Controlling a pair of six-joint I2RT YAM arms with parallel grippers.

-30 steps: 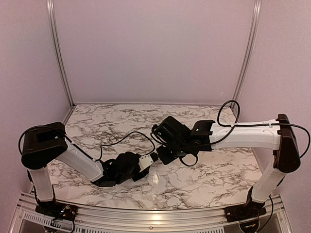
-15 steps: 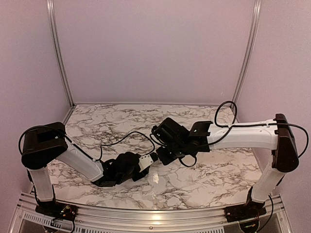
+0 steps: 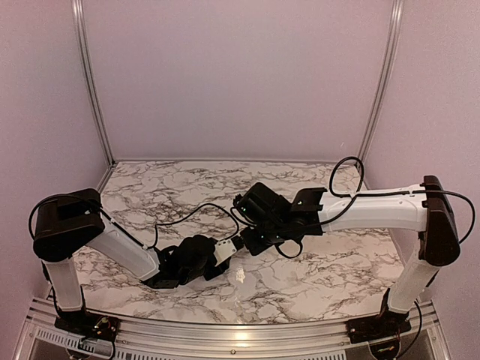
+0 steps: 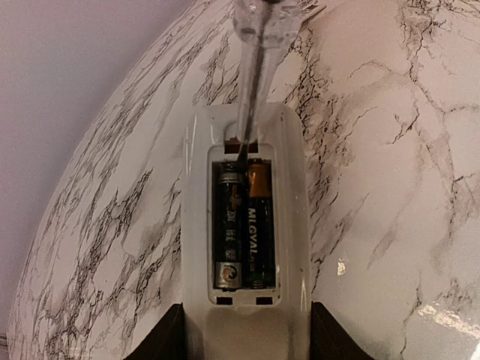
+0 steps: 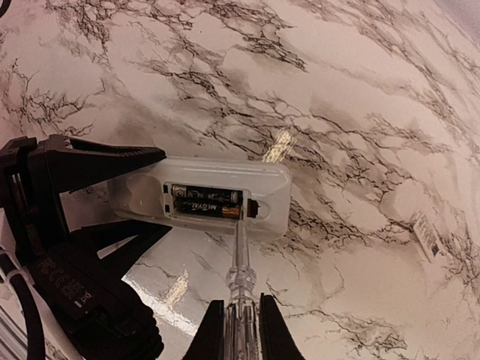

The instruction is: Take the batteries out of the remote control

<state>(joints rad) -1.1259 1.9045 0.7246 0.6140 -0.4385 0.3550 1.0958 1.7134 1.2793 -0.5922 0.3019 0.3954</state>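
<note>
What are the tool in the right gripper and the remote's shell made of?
Slim tool: see-through handle, likely clear plastic; thin shiny shaft, probably steel. White rectangular remote control: smooth, faintly glossy shell with rounded moulded edges, apparently plastic.

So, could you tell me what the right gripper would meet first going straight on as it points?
The right gripper holds a clear-handled screwdriver whose tip is at the end of the two dark cylindrical batteries inside the slim white plastic remote control, so that would probably press into them first.
</note>
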